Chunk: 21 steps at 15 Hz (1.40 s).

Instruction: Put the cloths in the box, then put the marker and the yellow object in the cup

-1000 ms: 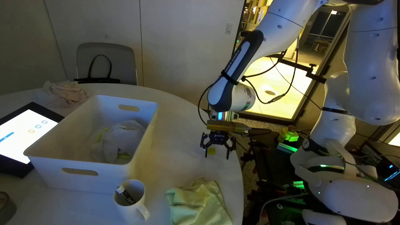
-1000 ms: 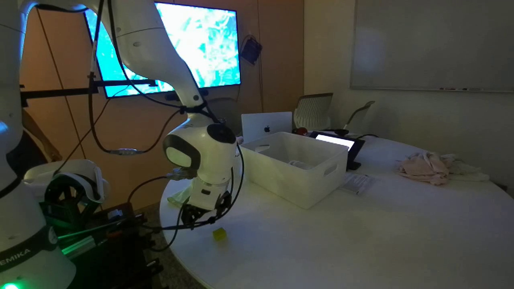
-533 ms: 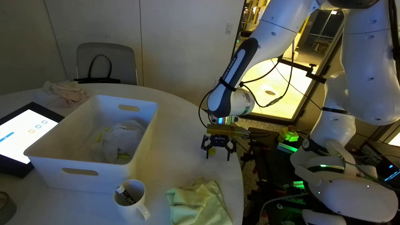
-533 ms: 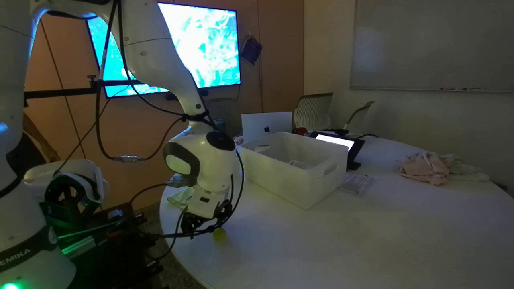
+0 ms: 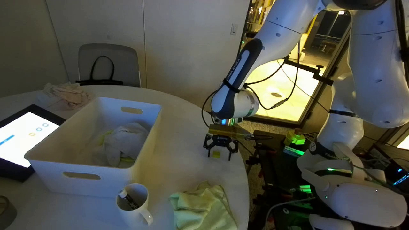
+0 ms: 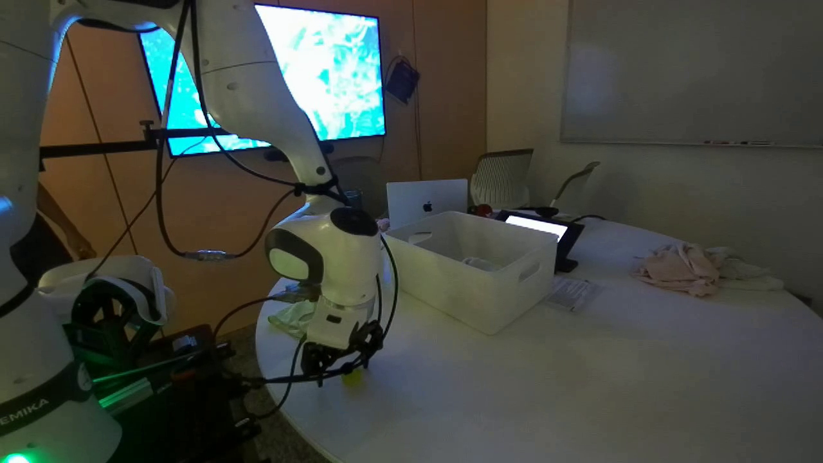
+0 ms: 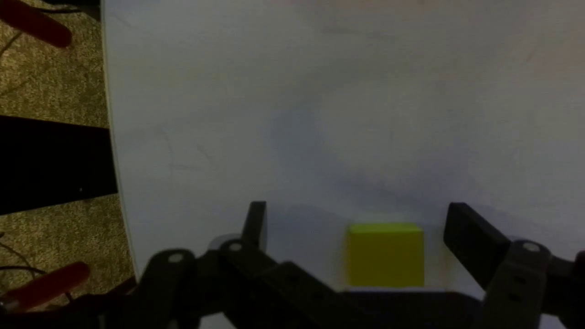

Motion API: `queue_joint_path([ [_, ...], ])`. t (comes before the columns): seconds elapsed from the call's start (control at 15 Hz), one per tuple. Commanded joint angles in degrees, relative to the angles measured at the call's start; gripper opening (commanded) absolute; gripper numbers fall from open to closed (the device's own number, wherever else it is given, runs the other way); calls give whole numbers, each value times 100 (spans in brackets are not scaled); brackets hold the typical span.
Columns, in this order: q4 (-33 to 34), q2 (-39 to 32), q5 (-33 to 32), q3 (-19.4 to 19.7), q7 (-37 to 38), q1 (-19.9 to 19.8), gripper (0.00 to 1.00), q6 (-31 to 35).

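Observation:
The yellow object is a small cube [image 7: 386, 256] on the white table, seen between the spread fingers of my gripper [image 7: 356, 205] in the wrist view. It lies nearer the right-hand finger and touches neither. In an exterior view my open gripper [image 5: 219, 158] hangs low around the yellow cube [image 5: 216, 154]. The marker [image 5: 128, 199] leans inside the white cup [image 5: 129, 218]. Inside the white box [image 5: 83, 182] lies a white-grey cloth [image 5: 126, 140], with bits of a bright yellow-green cloth [image 5: 104, 138] showing beneath. A pale yellow-green cloth [image 5: 203, 206] rests on the table in front.
A beige-pink fabric heap [image 6: 678, 270] lies beyond the box. A lit tablet [image 5: 27, 137] stands beside it, and a laptop [image 6: 427, 202] behind. The rounded table edge [image 7: 116, 160] runs close to the gripper. A dark roll [image 5: 7, 210] sits at the near corner.
The arm has come down a little, then shifted sideways toward the table's middle, so the yellow cube now appears between the fingers. The jaws have stayed apart; the other objects look unmoved.

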<state>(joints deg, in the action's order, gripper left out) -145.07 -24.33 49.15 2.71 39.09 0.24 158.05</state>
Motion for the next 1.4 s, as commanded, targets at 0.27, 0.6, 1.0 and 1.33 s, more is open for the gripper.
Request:
queue_joint_path([
  [0.27,426,-439,-45,134,138,65,100,224],
  [0.6,373,-458,-36,133,200,77,100,210],
  [1.0,285,-408,-75,150,281,108,60,196],
  [1.33,204,-356,-244,228,472,181,22,161],
])
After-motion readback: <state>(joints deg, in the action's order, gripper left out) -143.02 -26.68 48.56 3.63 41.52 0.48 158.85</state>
